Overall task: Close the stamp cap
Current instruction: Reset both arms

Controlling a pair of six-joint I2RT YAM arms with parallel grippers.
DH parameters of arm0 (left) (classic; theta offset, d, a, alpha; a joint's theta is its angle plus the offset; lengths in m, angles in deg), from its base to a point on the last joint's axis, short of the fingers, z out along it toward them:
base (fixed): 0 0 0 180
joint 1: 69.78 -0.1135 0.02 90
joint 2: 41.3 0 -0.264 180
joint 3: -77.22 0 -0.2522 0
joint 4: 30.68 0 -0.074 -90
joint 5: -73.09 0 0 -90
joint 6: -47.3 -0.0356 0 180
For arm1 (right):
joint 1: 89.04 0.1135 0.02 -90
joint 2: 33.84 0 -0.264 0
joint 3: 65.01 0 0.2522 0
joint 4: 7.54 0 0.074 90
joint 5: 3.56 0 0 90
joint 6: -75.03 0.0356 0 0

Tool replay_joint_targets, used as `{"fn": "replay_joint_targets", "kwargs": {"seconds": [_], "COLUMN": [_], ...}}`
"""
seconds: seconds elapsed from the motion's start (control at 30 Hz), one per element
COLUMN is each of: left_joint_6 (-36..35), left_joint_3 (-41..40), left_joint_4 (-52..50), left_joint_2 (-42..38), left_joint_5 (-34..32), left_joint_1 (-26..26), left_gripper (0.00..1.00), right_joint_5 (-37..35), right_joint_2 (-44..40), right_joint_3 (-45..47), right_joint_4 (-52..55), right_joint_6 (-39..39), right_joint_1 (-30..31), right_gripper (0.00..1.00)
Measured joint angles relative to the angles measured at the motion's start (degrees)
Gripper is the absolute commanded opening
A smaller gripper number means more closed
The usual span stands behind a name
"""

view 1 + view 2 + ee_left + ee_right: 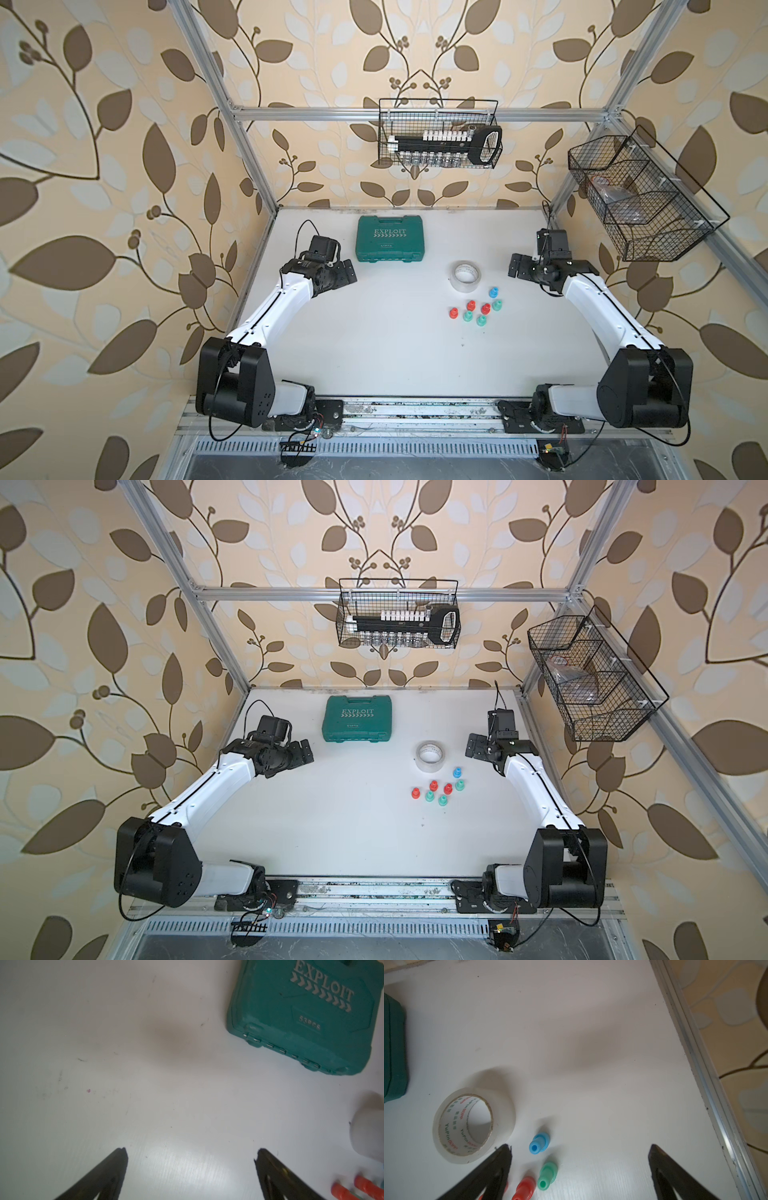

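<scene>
White arm links [270,309], black joint housings [239,382], thin black cables [308,221], black wedge-shaped pincer fingers [108,1174]

A green moulded case [390,238] marked EXPLOIT lay shut and flat near the back of the white tabletop [374,340]. A roll of clear tape [466,274] lay hole upward to its right, well apart from it. Two black wire baskets hung on the frame. The back one [415,120] held a black socket rack [436,143], and the right one [648,245] held crumpled clear plastic [615,193].
</scene>
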Motion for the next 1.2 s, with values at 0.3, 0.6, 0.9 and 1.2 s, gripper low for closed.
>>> {"fn": "replay_joint_targets", "kwargs": {"seconds": [0.3, 0.6, 0.9, 1.2], "left_joint_6": [-1.9, -14.3, -22.6, -26.1], "left_joint_3": [-12.0, -22.5, -31.2, -39.6], "left_joint_4": [14.8, 37.7, 60.8, 77.0], "left_joint_2": [-4.0, 0.9, 7.9, 8.0], "left_joint_5": [-22.3, -33.8, -25.9, -14.8], "left_joint_1": [0.0, 0.0, -0.4, -2.3], "left_gripper": [0.99, 0.99, 0.99, 0.99], "right_joint_5": [-4.9, -5.1, -0.5, 4.1], "right_joint_2": [0.4, 3.3, 2.6, 9.0], "right_joint_3": [16.0, 21.9, 34.0, 35.8], "right_joint_4": [-24.7, -44.3, -60.6, -74.2], "right_joint_6": [-2.1, -4.7, -7.1, -9.4], "right_joint_1": [0.0, 0.0, -0.2, 0.0], "right_gripper": [0.98, 0.98, 0.98, 0.98]}}
